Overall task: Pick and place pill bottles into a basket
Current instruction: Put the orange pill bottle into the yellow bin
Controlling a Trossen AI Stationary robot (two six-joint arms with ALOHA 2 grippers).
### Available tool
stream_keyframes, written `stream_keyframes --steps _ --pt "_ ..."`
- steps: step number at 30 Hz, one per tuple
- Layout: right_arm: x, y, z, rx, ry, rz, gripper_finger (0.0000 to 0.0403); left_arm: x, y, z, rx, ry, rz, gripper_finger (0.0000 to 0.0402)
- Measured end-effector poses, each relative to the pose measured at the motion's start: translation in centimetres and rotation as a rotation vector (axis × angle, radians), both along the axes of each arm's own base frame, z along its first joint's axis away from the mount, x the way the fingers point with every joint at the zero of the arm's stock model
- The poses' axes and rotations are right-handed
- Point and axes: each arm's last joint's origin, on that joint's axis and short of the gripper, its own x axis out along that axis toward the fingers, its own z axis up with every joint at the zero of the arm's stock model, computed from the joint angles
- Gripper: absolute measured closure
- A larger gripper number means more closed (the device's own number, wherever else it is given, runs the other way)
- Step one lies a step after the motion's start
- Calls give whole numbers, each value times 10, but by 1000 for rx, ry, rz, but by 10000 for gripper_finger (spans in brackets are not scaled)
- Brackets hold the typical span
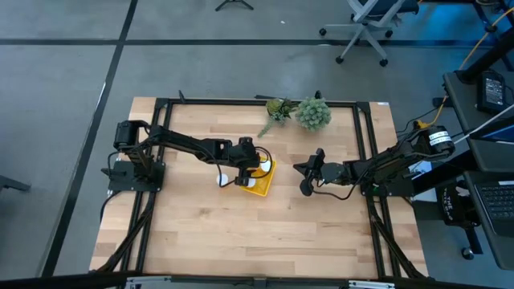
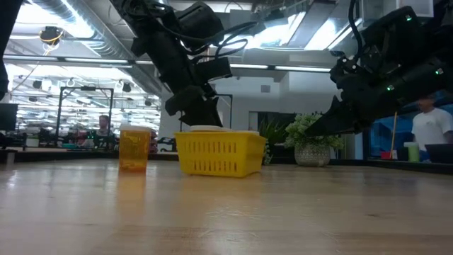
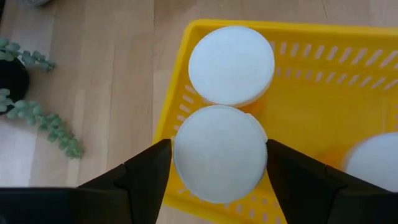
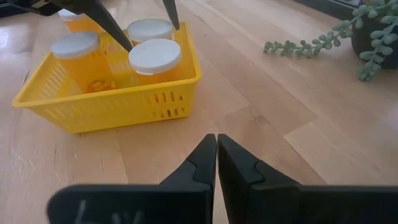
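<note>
The yellow basket stands mid-table and holds three orange pill bottles with white caps. A fourth bottle stands on the table just left of the basket and shows in the low view. My left gripper hangs over the basket, part open around one bottle inside it. My right gripper is shut and empty, above the table right of the basket. My left gripper has the bottle's white cap between its two fingers, one on each side of the cap's rim. The fingers come from above, pointing down. The bottle stands upright inside the basket beside another bottle, its cap about level with that one.
A potted green plant and a trailing sprig stand at the table's far edge behind the basket. Bare wood lies toward the near edge. A black frame rail runs along the table's sides. People show in the room beyond.
</note>
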Motion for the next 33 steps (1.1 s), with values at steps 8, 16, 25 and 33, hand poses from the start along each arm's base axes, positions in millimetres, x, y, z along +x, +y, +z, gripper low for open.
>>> stream_keyframes --steps 8,16,25,33 --pt "0 0 0 0 0 0 382 0 0 0 9 2 -5 146" --pt "0 0 0 0 0 0 382 -1 -1 2 52 18 -16 146" --pt "0 0 0 -2 4 1 382 -9 -10 26 53 -33 -49 146" --pt "0 0 0 -2 3 0 382 -31 -20 61 63 -67 -59 146"
